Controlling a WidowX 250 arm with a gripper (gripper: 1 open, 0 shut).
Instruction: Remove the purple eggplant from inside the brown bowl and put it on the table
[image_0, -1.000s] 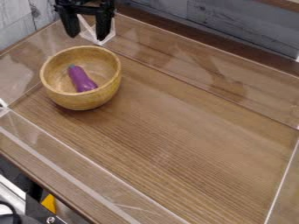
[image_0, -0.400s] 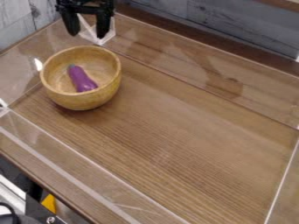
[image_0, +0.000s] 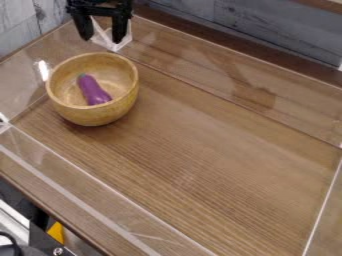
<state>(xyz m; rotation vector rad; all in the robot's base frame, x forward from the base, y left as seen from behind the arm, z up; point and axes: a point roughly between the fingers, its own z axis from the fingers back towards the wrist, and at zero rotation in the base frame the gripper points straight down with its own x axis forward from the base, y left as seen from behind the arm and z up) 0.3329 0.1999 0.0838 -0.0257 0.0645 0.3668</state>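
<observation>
Claw (image_0: 102, 31) gapes empty (behind brown bowl (image_0: 67, 108)); purple eggplant (image_0: 94, 90) inside, plastic walls (image_0: 80, 205) around.

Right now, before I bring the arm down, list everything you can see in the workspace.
purple eggplant: one, glossy purple, lying inside the brown bowl.
brown bowl: one, light brown wood, on the table's left rear part.
table: one, brown streaky wood grain, fills most of the view.
clear plastic walls: transparent, running around the table's edges.
grey plank wall: grey, behind the table at the top of the view.
gripper: one, black, open, above the table behind the bowl, holding nothing.
</observation>
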